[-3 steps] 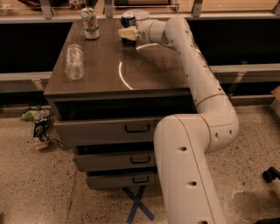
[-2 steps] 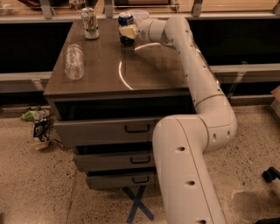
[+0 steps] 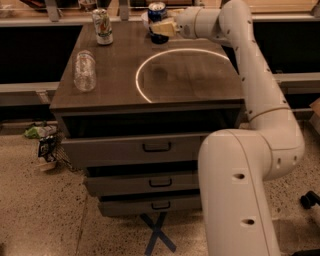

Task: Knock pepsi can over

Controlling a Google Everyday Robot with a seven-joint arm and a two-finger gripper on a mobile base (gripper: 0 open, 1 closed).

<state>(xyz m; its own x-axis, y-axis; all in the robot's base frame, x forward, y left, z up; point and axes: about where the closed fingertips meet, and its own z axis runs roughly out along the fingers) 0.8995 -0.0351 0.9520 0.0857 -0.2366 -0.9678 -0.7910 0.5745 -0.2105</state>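
Past the blue tape cross [image 3: 157, 234] on the speckled floor and the grey drawer unit [image 3: 155, 147], the smooth wooden tabletop [image 3: 185, 85] carries a ring of reflected light, with a clear bottle [image 3: 84, 71] lying at 9 o'clock and a white-and-green can [image 3: 102, 26] at 11. At 12 o'clock, by the far edge, the pepsi can [image 3: 156, 10] stands upright with the gripper [image 3: 162, 27] against its 5 o'clock side; whether the gripper is spread or closed I cannot tell. The can is probably light, rigid and slick, so a push high on its wall should tip it rather than slide it.

Cream gripper [image 3: 162, 27] at dark blue pepsi can [image 3: 156, 11], white-and-green can [image 3: 102, 21], grey-brown table [image 3: 190, 80], white arm [image 3: 260, 90]
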